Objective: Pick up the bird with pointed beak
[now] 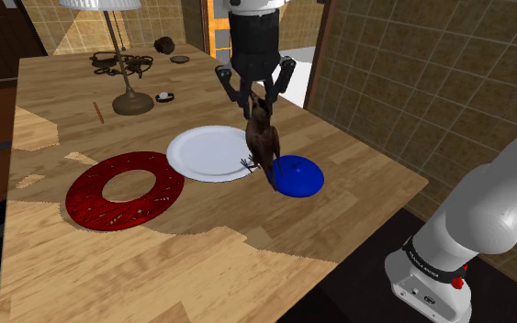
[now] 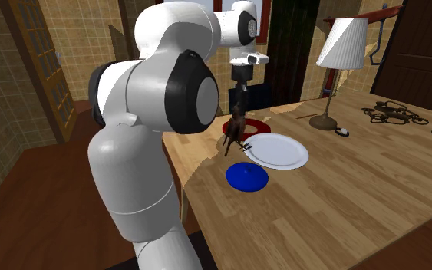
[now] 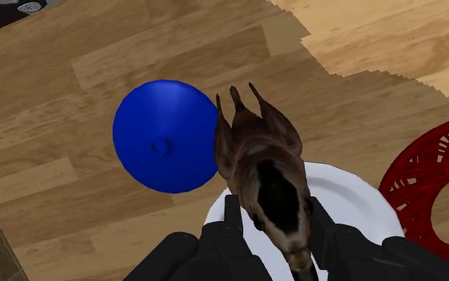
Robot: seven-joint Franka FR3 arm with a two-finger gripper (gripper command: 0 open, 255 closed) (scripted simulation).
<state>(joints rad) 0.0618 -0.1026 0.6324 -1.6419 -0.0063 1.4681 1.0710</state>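
The pincer squeezes the brown bird, which hangs by the white plate and the blue disc near the worktop edge. Its beak is hard to see.

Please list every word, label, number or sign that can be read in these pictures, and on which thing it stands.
None can be read.
The bird, white plate, blue plate and red ring carry no writing.
Small marks on the arm's base are too small to read.

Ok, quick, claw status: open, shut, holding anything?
Claw: closed, holding the brown bird.
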